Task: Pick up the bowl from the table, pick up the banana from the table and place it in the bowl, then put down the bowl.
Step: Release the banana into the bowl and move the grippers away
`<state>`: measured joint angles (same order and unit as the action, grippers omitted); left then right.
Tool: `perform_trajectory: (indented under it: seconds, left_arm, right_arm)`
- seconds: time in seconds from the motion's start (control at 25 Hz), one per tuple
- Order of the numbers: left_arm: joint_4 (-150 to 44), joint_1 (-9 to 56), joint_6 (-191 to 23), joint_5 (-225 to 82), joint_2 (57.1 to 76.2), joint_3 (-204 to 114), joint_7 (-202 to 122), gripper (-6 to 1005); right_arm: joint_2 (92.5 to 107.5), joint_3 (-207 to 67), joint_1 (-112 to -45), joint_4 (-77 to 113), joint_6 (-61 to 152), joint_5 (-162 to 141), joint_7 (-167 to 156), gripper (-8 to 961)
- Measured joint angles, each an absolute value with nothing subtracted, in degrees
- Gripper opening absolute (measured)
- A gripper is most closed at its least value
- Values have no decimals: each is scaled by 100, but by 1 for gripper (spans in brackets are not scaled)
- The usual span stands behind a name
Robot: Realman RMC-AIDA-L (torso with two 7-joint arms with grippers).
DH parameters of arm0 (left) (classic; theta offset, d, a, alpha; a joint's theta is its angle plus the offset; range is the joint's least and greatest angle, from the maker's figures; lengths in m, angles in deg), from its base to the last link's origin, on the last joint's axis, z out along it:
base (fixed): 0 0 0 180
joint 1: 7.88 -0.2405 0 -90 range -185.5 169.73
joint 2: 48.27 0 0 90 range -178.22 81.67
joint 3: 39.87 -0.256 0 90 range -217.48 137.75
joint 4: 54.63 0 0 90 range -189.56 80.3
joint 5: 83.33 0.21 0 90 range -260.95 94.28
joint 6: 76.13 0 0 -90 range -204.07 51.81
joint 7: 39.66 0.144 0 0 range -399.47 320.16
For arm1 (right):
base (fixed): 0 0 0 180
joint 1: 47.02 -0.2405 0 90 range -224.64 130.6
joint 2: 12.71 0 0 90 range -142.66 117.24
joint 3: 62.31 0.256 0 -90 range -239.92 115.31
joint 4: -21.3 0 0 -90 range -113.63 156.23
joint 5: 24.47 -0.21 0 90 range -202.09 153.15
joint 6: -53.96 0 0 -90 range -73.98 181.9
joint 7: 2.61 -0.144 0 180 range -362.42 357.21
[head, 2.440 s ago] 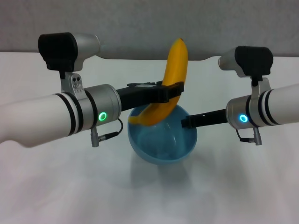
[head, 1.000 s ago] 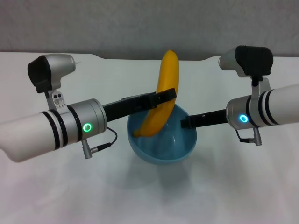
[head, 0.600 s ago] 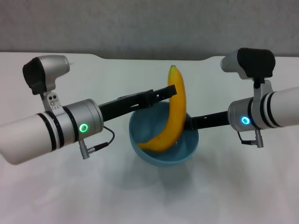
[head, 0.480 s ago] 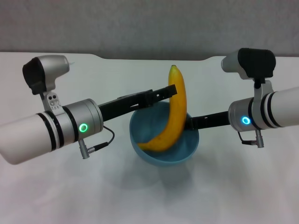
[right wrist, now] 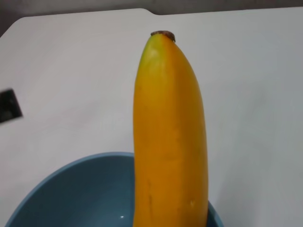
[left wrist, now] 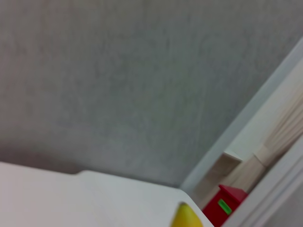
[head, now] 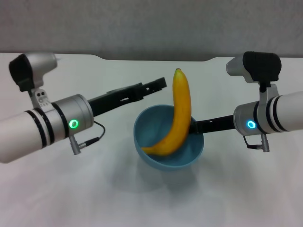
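Note:
The light-blue bowl (head: 158,158) hangs a little above the white table (head: 142,203), casting a shadow on it. My right gripper (head: 193,126) is shut on its right rim. The yellow-orange banana (head: 179,118) stands in the bowl, its lower end on the bottom and its upper part leaning on the right rim, tip far above the rim. My left gripper (head: 160,85) is open and empty, up and to the left of the banana, not touching it. The right wrist view shows the banana (right wrist: 170,142) rising out of the bowl (right wrist: 71,194). Its tip shows in the left wrist view (left wrist: 185,217).
The table's shallow cutout (head: 156,59) runs along the far edge in front of a grey wall. A red box (left wrist: 222,204) stands beyond the table in the left wrist view. Bare table lies all around the bowl.
My left gripper let go of the banana and drew back to the left. The banana dropped into the bowl and leans on its right rim. The bowl sank slightly.

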<state>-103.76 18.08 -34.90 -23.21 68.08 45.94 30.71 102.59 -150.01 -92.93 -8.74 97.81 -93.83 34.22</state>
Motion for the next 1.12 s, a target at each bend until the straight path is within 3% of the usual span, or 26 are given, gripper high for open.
perform_trajectory:
  seconds: [0.56,1.12]
  left_arm:
    - [-10424,1606,-3674,-2347,6831,5469,5512,892]
    - [-10592,1540,-5622,-2366,6871,5154,7345,893]
  right_arm:
    - [10226,-14997,-9343,-897,10047,-9230,3420,60]
    - [10178,-14771,-10234,-342,10410,-8019,3078,61]
